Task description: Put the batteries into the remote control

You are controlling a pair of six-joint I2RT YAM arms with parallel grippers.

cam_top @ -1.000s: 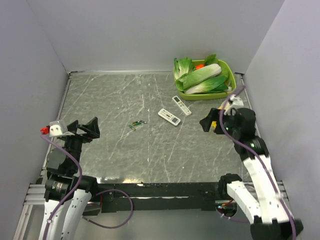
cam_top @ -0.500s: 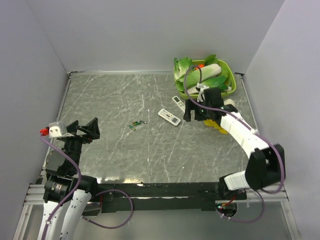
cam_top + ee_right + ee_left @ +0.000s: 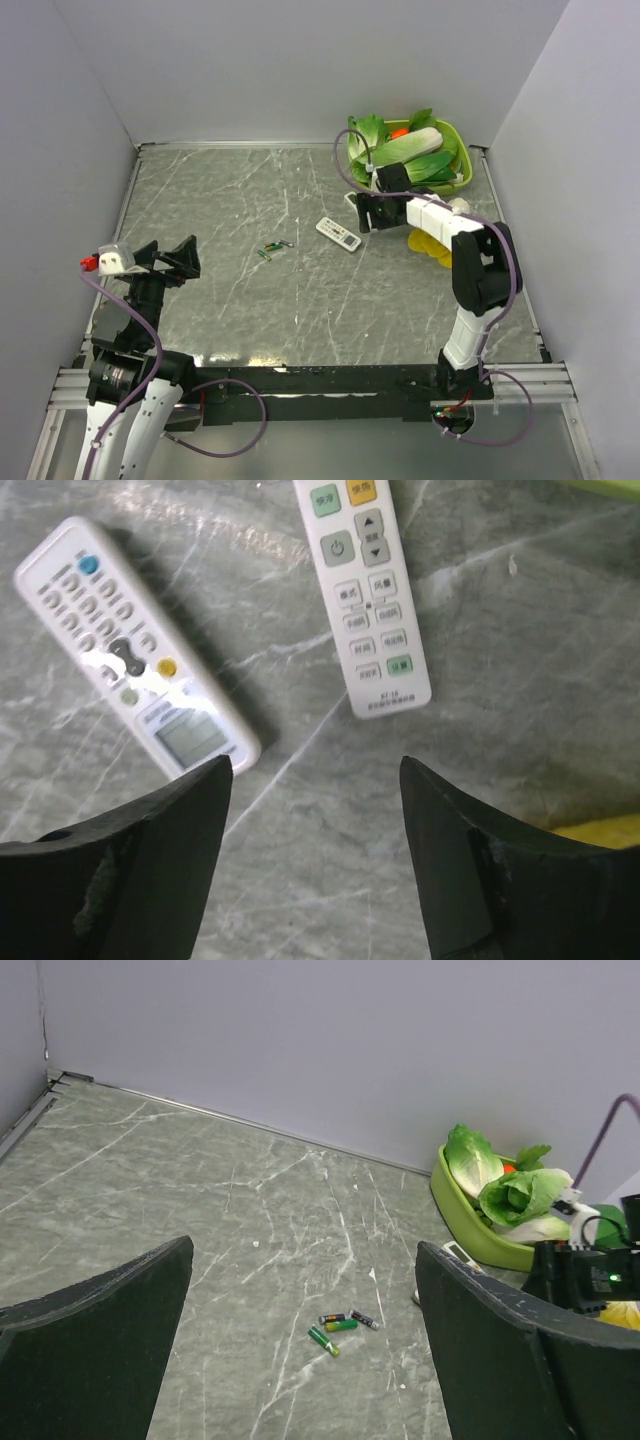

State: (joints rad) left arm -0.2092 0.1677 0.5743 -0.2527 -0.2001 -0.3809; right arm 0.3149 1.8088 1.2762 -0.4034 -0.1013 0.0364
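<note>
My right gripper point(image 3: 312, 770) has swung from the right edge of the table point(image 3: 220, 200) to hover, jaws apart and empty, by the remote control point(image 3: 135, 645) near the far right corner, the batteries point(image 3: 275, 248) lying untouched mid-table and the left gripper point(image 3: 302, 1250) wide open, so loading hasn't started.

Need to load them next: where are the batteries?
Top view: the batteries lie loose mid-table, just left of the remote control, not touching it.
</note>
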